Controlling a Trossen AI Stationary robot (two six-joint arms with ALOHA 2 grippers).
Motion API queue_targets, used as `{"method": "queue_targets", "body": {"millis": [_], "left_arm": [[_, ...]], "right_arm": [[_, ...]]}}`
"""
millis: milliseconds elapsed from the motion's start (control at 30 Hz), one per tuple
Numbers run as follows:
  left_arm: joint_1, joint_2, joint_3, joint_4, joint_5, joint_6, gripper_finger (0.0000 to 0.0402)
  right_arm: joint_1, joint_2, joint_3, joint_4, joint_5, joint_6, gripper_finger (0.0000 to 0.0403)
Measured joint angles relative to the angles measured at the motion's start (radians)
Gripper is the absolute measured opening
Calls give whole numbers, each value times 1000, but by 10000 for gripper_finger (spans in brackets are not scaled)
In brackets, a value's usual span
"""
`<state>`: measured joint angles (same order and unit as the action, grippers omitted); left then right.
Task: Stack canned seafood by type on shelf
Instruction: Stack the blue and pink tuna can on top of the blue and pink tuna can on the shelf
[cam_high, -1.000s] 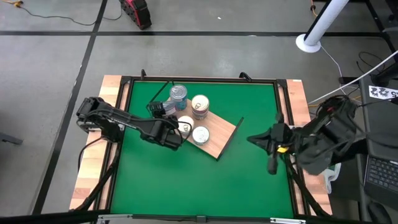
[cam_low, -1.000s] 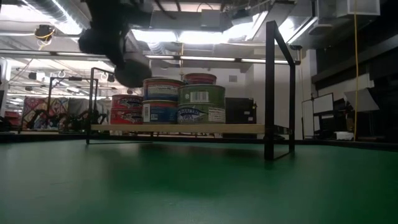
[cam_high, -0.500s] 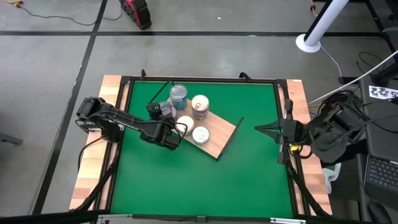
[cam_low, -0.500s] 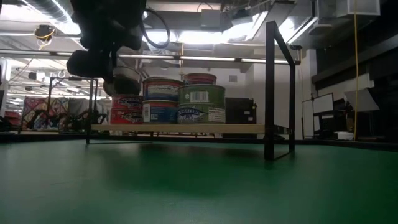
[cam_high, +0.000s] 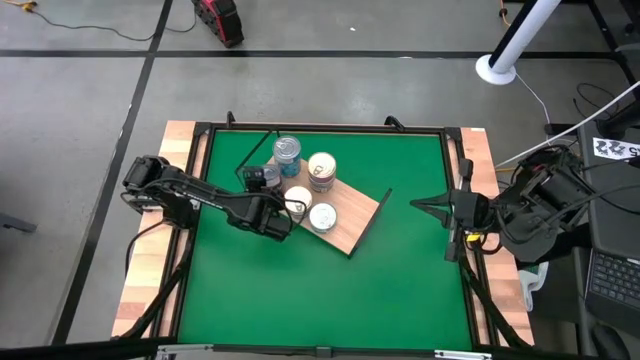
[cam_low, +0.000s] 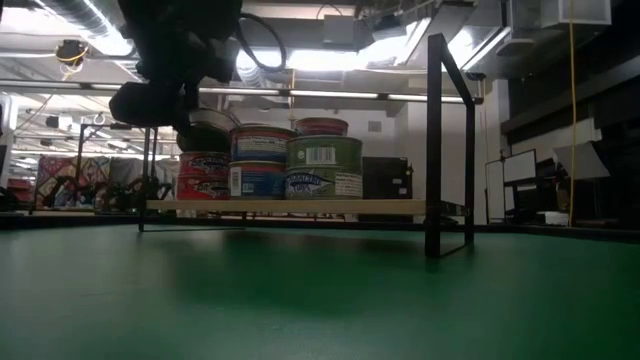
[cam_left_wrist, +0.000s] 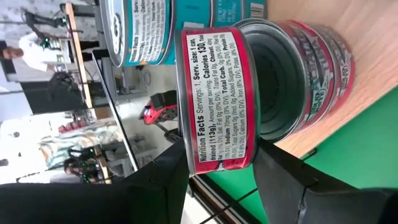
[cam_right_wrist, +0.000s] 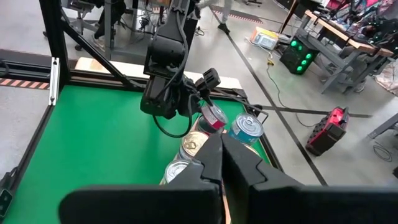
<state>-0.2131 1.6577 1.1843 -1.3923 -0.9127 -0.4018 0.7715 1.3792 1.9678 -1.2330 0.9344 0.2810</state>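
Observation:
My left gripper (cam_high: 262, 182) is shut on a red-labelled tin (cam_left_wrist: 217, 99) and holds it just over the red tins (cam_low: 205, 170) stacked at the shelf's left end. The shelf (cam_high: 350, 225) is a wood-grain board in a dark frame. It also carries a blue-labelled stack (cam_low: 260, 165), a green-labelled stack (cam_low: 325, 168) and a tin (cam_high: 321, 168) behind them, all resting on their flat bottoms. My right gripper (cam_high: 425, 207) hangs shut with nothing in it, high over the table's right edge. My left gripper pinches the red-labelled tin between its two fingers (cam_left_wrist: 165, 186), one on each flat end, close to the near rim (cam_left_wrist: 217, 163). The fingers slant down from the table's left side. The tin hangs tilted above the red stack (cam_left_wrist: 317, 68); whether they touch I cannot tell.
Dark uprights of the shelf's frame (cam_low: 435, 150) stand at the shelf's right end, another (cam_low: 148, 165) at its left. Green mat (cam_high: 300, 290) lies bare along the near side. Pale wooden rails (cam_high: 480, 160) border the table.
My left gripper has come down a little with the red-labelled tin, toward the red stack, rolling slightly. My right gripper has drawn back toward the table's right edge and rolled about its own line, still shut.

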Motion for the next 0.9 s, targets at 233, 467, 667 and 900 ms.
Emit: {"method": "queue_targets", "body": {"millis": [233,467,667,900], "left_arm": [[4,0,0,24,20,37,155],[35,0,0,23,74,42,155],[40,0,0,24,79,58,155],[40,0,0,26,83,94,155]], "right_arm": [[0,0,0,2,0,1,7],[0,0,0,4,0,2,7],[0,-1,0,4,-3,34,7],[-126,-40,0,3,-179,55,7]]}}
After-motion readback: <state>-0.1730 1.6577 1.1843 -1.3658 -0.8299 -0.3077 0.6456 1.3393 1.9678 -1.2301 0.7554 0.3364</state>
